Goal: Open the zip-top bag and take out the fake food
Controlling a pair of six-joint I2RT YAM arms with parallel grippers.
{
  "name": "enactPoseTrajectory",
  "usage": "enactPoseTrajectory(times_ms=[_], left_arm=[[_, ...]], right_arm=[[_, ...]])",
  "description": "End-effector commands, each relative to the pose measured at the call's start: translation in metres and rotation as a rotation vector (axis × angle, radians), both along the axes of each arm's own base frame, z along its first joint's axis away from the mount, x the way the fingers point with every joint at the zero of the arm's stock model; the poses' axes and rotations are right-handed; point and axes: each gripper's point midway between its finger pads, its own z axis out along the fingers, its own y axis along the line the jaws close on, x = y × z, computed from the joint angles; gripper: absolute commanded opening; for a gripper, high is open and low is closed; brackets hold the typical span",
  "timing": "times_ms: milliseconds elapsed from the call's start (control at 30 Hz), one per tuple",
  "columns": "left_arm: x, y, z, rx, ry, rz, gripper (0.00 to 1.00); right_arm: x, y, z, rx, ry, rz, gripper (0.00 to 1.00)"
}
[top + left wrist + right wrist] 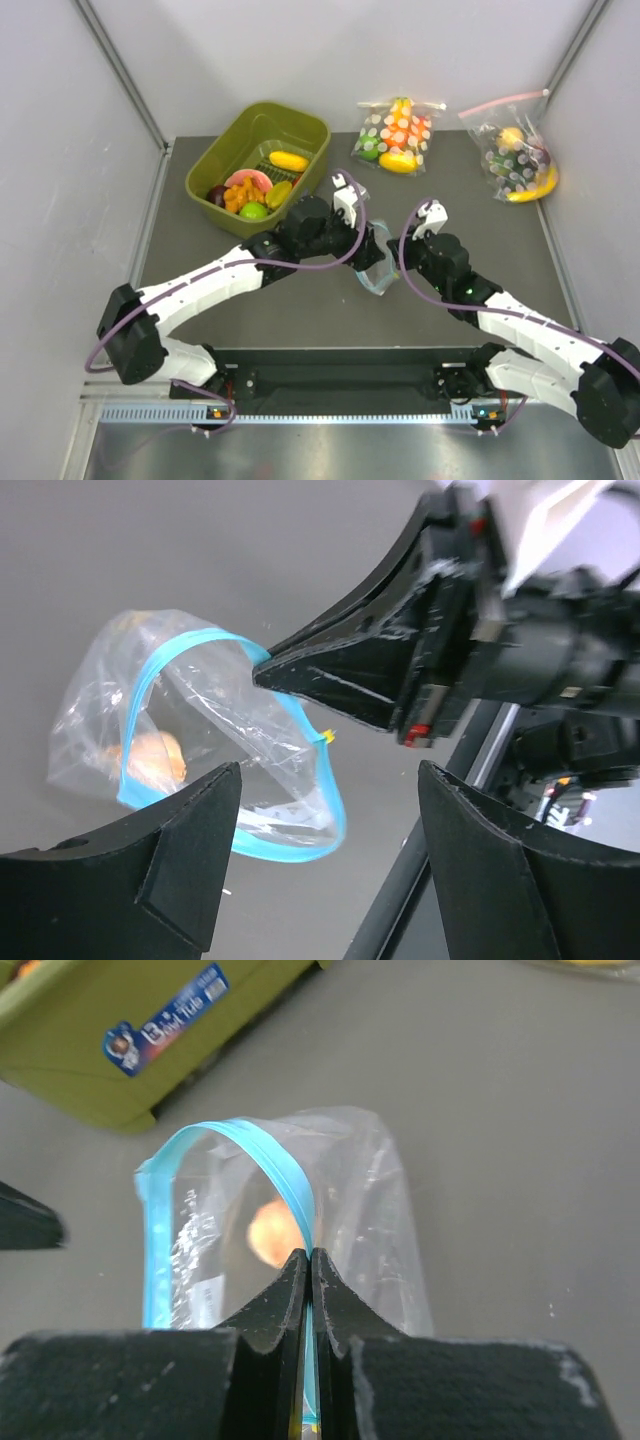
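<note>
Between our arms at mid-table, our right gripper [308, 1256] pinches shut on the blue zip strip [268, 1153] of the zip-top bag [385, 1210], holding its mouth agape so our wide-open, empty left gripper [330, 772] can reach the orange toy piece [155, 760] inside.

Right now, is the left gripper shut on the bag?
No. The left gripper stands open, jaws wide apart; only the right gripper pinches the zip-top bag at its mouth.

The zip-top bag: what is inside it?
One orange piece shows inside the open zip-top bag. The right pincer, shut on its blue strip, covers the lower part; anything there cannot be seen.
</note>
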Motion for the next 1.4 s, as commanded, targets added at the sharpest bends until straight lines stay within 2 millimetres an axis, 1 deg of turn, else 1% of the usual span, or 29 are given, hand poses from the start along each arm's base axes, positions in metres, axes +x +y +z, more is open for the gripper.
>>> enactPoseTrajectory(times_ms=[0,67,100,167,233,267,300,400,467,567,700,800,1000,1133,1167,1233,1333,1367], left_arm=[[0.005,-0.018,-0.012,-0.026,0.003,-0.017,0.75],[0.008,-0.019,-0.025,-0.002,0.016,-0.007,0.74],[0.012,-0.02,-0.035,0.018,0.022,0.005,0.73],[0.014,-0.022,-0.05,0.036,0.038,0.007,0.72],[0.013,-0.027,-0.056,0.022,0.047,-0.009,0.72],[0.013,-0.029,-0.064,0.029,0.059,-0.012,0.72],[0.015,-0.031,-0.068,0.032,0.063,-0.012,0.72],[0.02,-0.034,-0.081,0.058,0.069,-0.002,0.71],[0.028,-0.032,-0.089,0.076,0.056,0.031,0.71],[0.036,-0.028,-0.096,0.103,0.038,0.069,0.7],[0.044,-0.023,-0.099,0.123,0.018,0.11,0.7],[0.049,-0.02,-0.106,0.14,0.013,0.135,0.7],[0.058,-0.018,-0.125,0.191,0.011,0.162,0.7],[0.06,-0.019,-0.134,0.217,0.01,0.151,0.7],[0.06,-0.019,-0.14,0.232,0.014,0.147,0.7],[0.062,-0.017,-0.142,0.251,0.006,0.157,0.69],[0.061,-0.014,-0.148,0.275,0.003,0.153,0.69],[0.065,-0.01,-0.147,0.285,-0.014,0.177,0.69]], right_arm=[[0.002,0.004,0.008,0.004,-0.009,-0.012,0.0],[0.001,0.005,0.005,0.002,-0.001,-0.008,0.0],[0.0,0.007,0.005,0.003,-0.001,-0.005,0.0],[-0.002,0.005,0.001,-0.003,0.008,-0.005,0.0],[-0.004,0.005,-0.001,-0.006,0.013,-0.006,0.0],[-0.005,0.005,-0.003,-0.01,0.017,-0.004,0.0],[-0.006,0.004,-0.004,-0.012,0.02,-0.006,0.0],[-0.009,0.003,-0.006,-0.014,0.025,-0.004,0.0],[-0.012,0.004,-0.002,-0.008,0.016,0.003,0.0],[-0.015,0.002,-0.003,-0.011,0.018,0.003,0.0],[-0.019,0.0,-0.01,-0.022,0.032,0.006,0.0],[-0.022,0.001,-0.014,-0.023,0.041,0.015,0.0],[-0.03,0.008,-0.012,-0.007,0.039,0.052,0.0],[-0.032,0.012,-0.013,-0.007,0.043,0.064,0.0],[-0.033,0.013,-0.014,-0.007,0.046,0.069,0.0],[-0.034,0.015,-0.015,-0.007,0.048,0.075,0.0],[-0.035,0.018,-0.017,-0.008,0.051,0.084,0.0],[-0.036,0.019,-0.018,-0.009,0.052,0.087,0.0]])
